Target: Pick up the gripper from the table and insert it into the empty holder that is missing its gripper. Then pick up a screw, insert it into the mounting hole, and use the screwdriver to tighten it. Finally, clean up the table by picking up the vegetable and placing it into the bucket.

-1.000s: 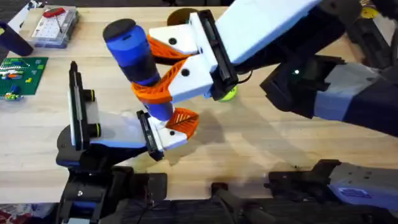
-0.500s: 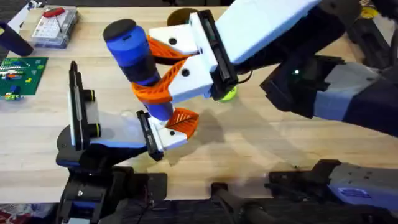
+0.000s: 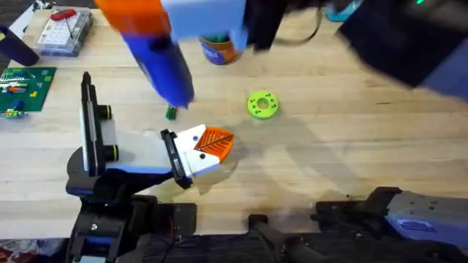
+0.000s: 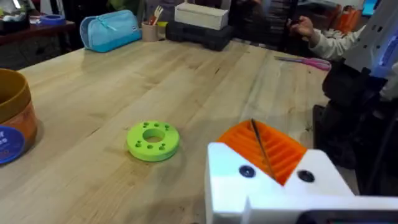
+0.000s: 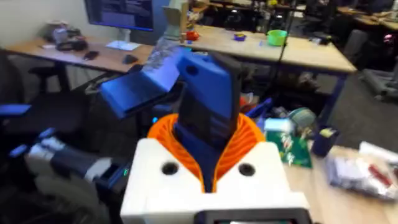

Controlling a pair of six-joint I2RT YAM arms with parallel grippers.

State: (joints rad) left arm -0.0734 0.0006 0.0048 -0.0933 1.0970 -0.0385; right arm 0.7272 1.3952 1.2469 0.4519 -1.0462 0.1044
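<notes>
Orange ribbed pads of the right gripper [image 5: 208, 146] are clamped on either side of the screwdriver [image 3: 164, 69]. The right wrist view shows the blue body wedged squarely between them. My read is that the tool is being carried, not used. The gripper hangs high and close under the overhead camera, and the screwdriver slants down from it over the upper left of the table [image 3: 329, 161].

The tool itself is a thick, bright-blue cylinder, chunky enough to fill the jaws. Its thin metal tip is too blurred to pick out. In the overhead view its lower end sits at about 1 o'clock from the vegetable [image 3: 171, 112], though how high above it I can't say.

Over to the left gripper [image 3: 208, 146]. It lies low at the table, its orange pads closed together on nothing that I can see. That looks like waiting, parked clear of the right arm's path.

From its fingertips, the vegetable, a tiny dark green bundle, lies on the wood at 10 o'clock. The lime-green disc [image 3: 262, 104] sits at 2 o'clock. The bucket [image 3: 219, 50], tan with a blue band, stands farther off at 12 o'clock, partly tucked under the raised gripper. So the cleanup step looks not yet done, with vegetable and bucket well apart.
</notes>
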